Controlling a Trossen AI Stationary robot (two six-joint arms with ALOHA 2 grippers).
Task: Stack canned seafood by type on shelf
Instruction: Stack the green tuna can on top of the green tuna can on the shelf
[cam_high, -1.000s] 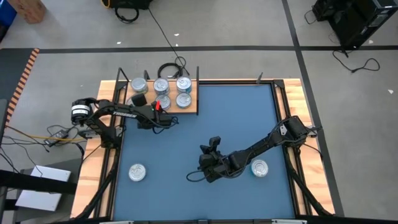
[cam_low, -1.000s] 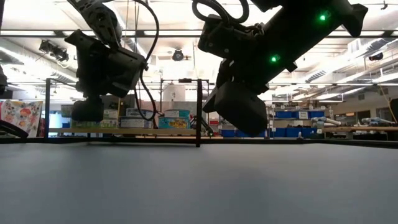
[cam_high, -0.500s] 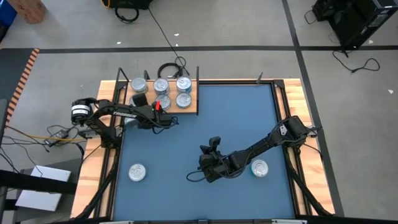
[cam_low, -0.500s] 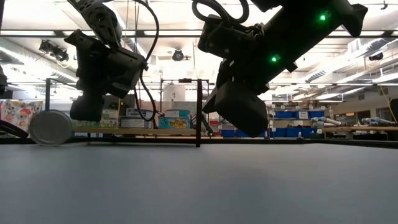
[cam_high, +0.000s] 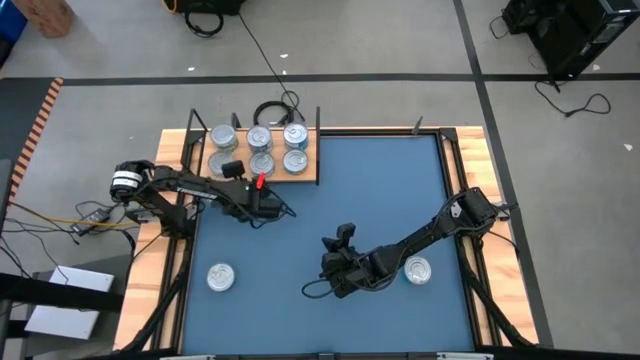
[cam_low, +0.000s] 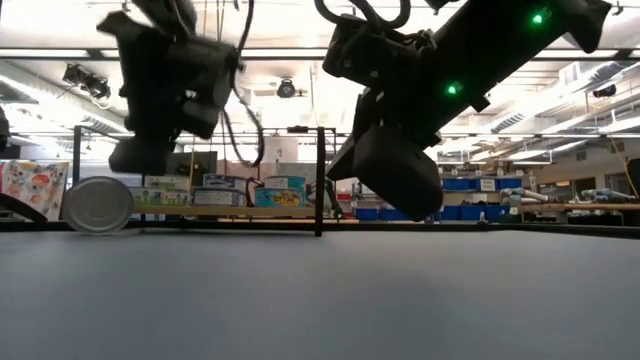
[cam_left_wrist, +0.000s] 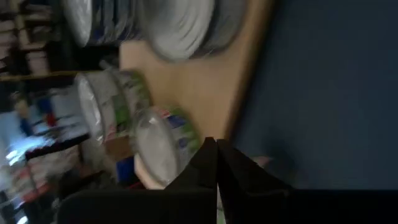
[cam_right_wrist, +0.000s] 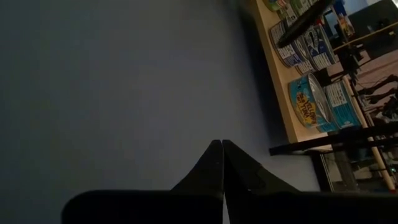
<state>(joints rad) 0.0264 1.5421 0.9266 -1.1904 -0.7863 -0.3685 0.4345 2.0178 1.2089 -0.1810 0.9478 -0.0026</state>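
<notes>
The left gripper is hanging over the blue mat just in front of the shelf, its two dark fingers pressed flat together with nothing between them. In the left wrist view those clenched fingers are pointing toward the shelf's edge, where several tins are showing side on, blurred, one with a green label. The right gripper is hovering over the middle of the mat, nearer the front, and its fingers are likewise meeting in a closed wedge, gripping nothing. Outward from the grippers, the canned seafood is lying in three places. Six tins are sitting on the light-brown shelf at the mat's far left corner: three in a back row and three just in front of them, close together, all lids up. One loose tin is resting on the mat near the front left corner, well apart from both arms. Another loose tin is lying on the mat to the right, just beside the right arm's forearm. In the low view a tin is showing at the left edge with its round face turned toward the camera, below the left gripper's dark body, with the shelf's thin black upright standing behind.
</notes>
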